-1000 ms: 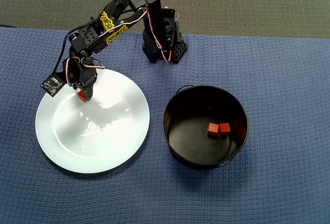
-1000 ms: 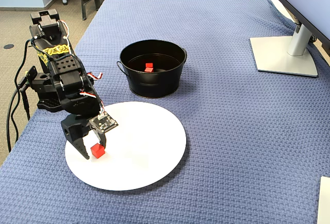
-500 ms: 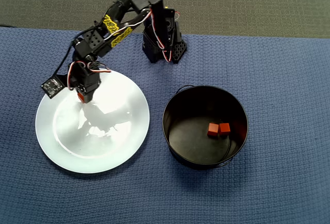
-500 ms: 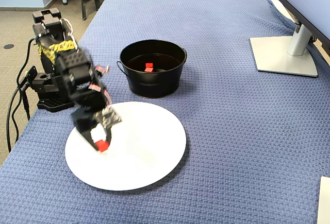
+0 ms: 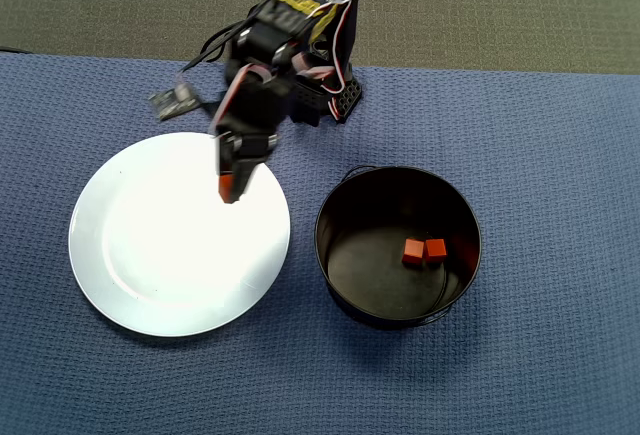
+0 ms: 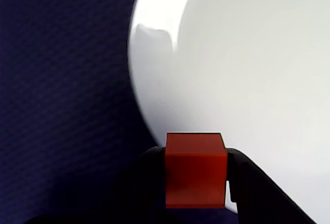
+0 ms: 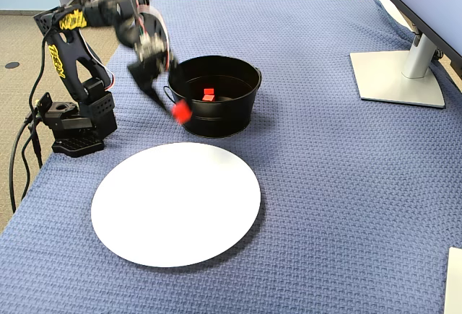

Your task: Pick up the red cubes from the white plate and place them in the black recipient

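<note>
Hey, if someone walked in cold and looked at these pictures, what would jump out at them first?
Probably the red cube clamped in the pincer, held in the air between the white plate and the black pot in the fixed view. Next, the plate itself, big, glossy and bare on the blue cloth. Then two more red cubes lying side by side on the pot's floor, right of the plate in the overhead view.
</note>
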